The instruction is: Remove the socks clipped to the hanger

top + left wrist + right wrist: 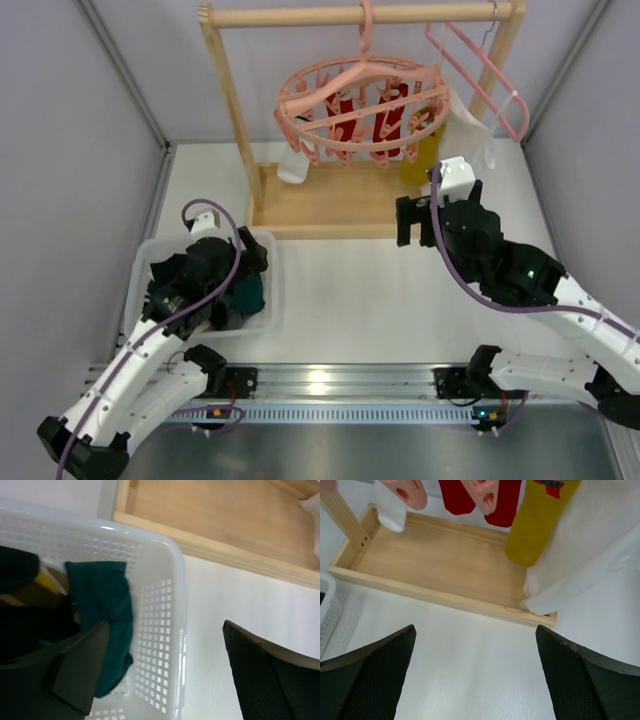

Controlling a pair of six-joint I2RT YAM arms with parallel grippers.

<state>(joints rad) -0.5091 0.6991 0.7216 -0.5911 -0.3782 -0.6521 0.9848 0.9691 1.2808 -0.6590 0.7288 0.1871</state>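
Left pincer (166,625), right pincer (475,628) gape; one teal sock (100,605) basketed, two red socks (455,494), one yellow sock (540,525) hanging.

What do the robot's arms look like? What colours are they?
The left arm and right arm are white with black joints. A purple cable loops along each. The left gripper and right gripper each have two chunky black fingers with a bumpy surface. A tiny green light glows on the right arm.

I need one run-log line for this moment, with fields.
left jaws: open above basket, teal sock inside | right jaws: open, empty, facing rack | hanger: red socks, yellow sock clipped
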